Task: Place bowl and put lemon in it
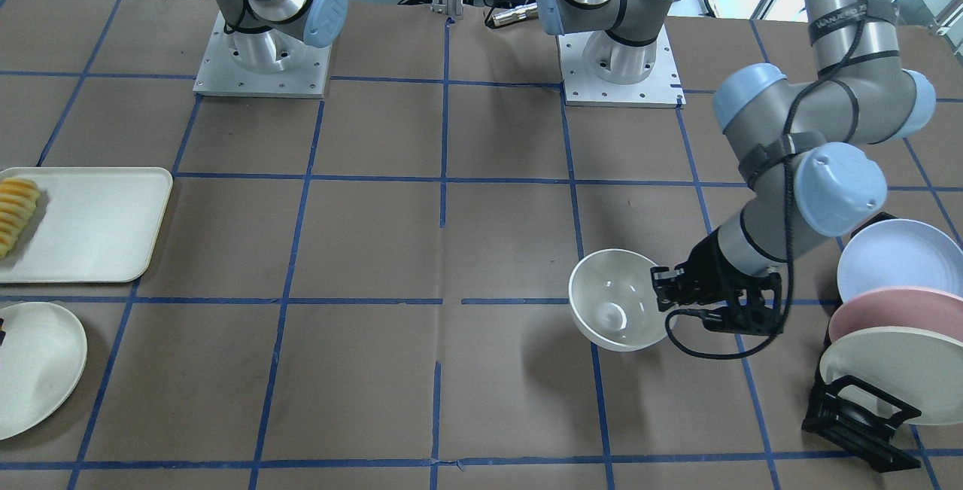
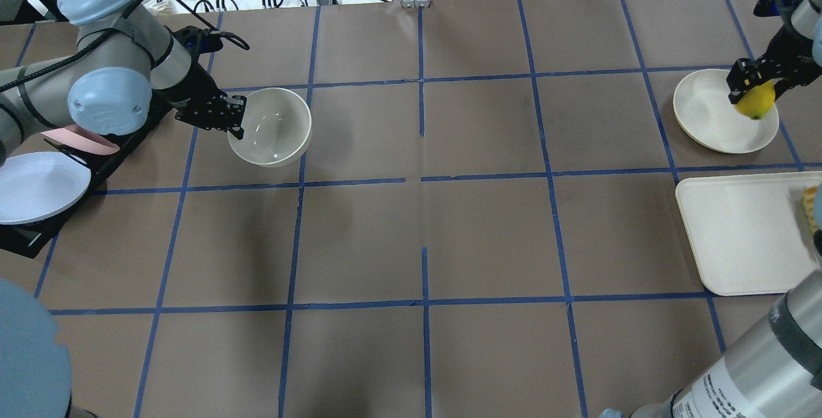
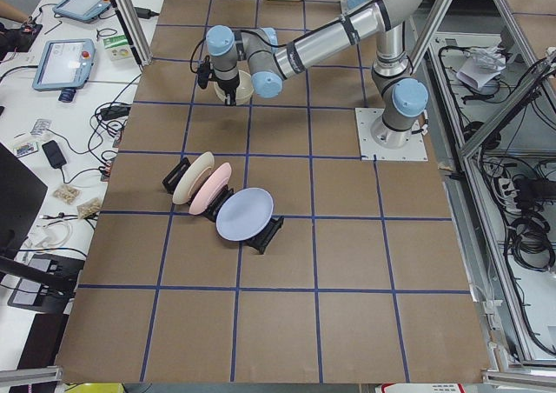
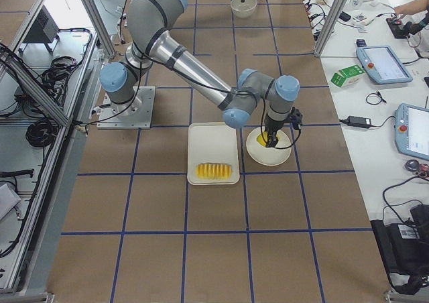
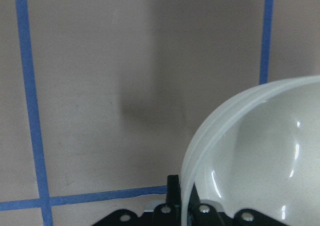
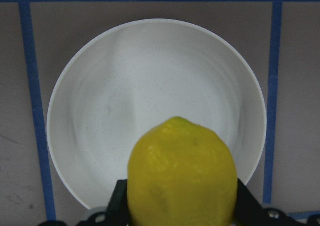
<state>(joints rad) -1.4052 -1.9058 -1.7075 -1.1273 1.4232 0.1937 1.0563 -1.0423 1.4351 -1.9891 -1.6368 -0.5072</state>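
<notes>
Now: one arm grips a bowl, the other a lemon

At the table's left side, the left gripper (image 2: 235,120) is clenched on the rim of the cream bowl (image 2: 273,126). The bowl is tilted and looks raised off the brown table (image 2: 424,225), near a rack of plates (image 1: 858,415). Far across the table, the right gripper (image 2: 755,92) grasps the yellow lemon (image 2: 756,102) over a flat cream plate (image 2: 706,116). Whether the lemon touches the plate is unclear. Beside the plate lies a cream tray (image 2: 738,232).
</notes>
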